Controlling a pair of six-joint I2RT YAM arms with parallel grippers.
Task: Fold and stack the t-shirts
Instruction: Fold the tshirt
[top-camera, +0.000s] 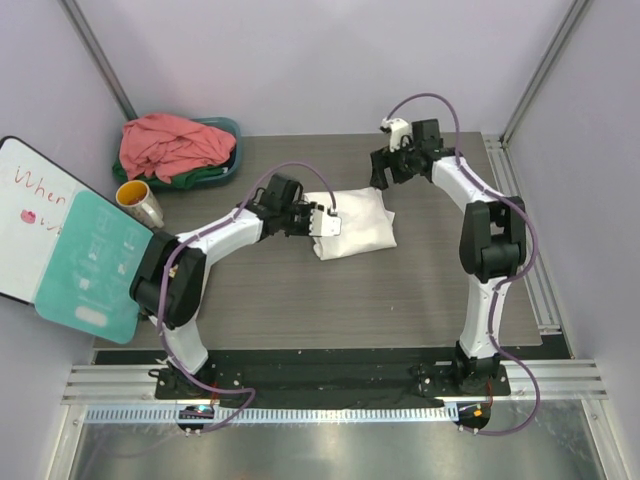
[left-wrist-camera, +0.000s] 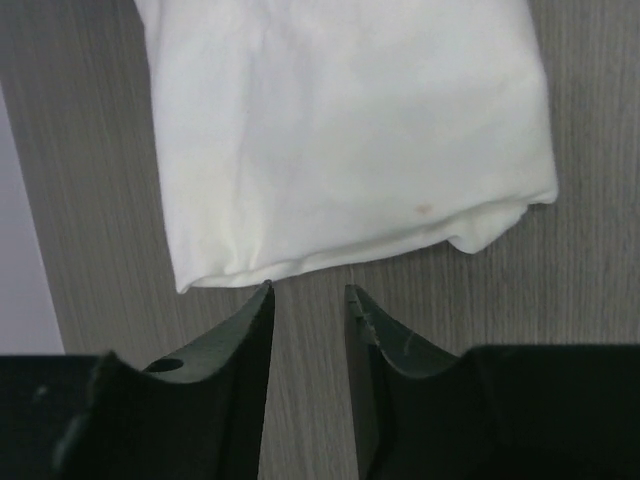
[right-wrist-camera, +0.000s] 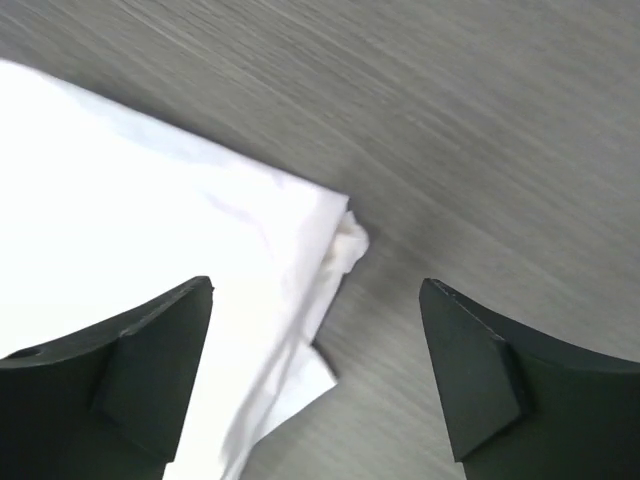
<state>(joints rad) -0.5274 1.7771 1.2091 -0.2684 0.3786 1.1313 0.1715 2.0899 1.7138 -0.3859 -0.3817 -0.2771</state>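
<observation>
Left fingers (left-wrist-camera: 240, 380) narrowly parted; right fingers (right-wrist-camera: 140, 370) spread wide; white t-shirt (left-wrist-camera: 350, 130) folded, soft rectangle.

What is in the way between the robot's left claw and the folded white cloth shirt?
Nothing that shows. The left gripper has its tips right at the edge of the folded white cloth t-shirt, and only a thin strip of the grey wood-grain table lies between them.

Soft matt white cloth t-shirt (top-camera: 352, 224) on matt grey wood-grain table (top-camera: 400, 300)
</observation>
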